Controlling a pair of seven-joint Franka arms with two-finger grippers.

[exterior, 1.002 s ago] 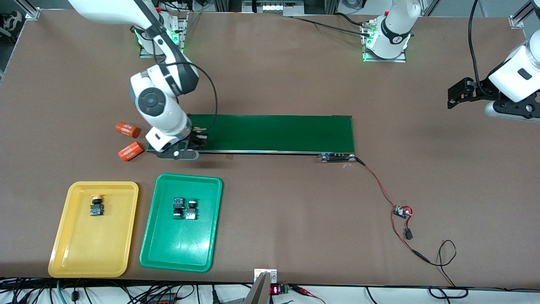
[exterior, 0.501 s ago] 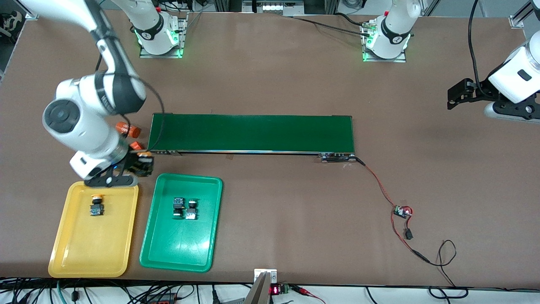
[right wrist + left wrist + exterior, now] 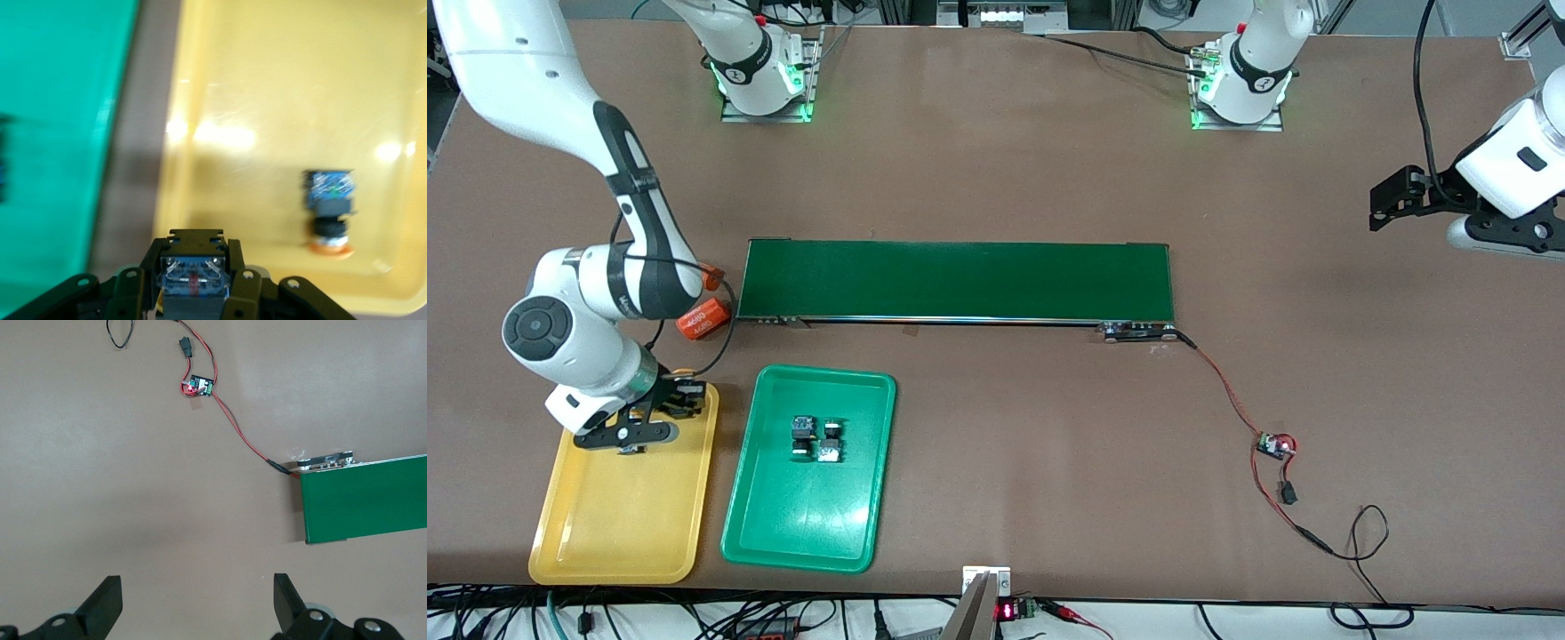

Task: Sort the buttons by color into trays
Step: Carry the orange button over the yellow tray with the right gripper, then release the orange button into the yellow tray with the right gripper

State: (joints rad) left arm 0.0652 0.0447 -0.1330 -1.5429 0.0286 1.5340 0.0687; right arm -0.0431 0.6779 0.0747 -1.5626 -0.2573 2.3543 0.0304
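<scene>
Two trays sit side by side on your brown worktop (image 3: 996,178), nearer the camera than the long green belt (image 3: 958,280). Your right claw (image 3: 660,402) hangs over the yellow tray (image 3: 618,524), squeezed shut on a button (image 3: 193,277). Another orange button (image 3: 330,213) lies in that tray, beside the claw. Two buttons (image 3: 816,438) rest in the green tray (image 3: 805,524). Your left claw (image 3: 197,603) waits, wide open, over bare worktop.
</scene>
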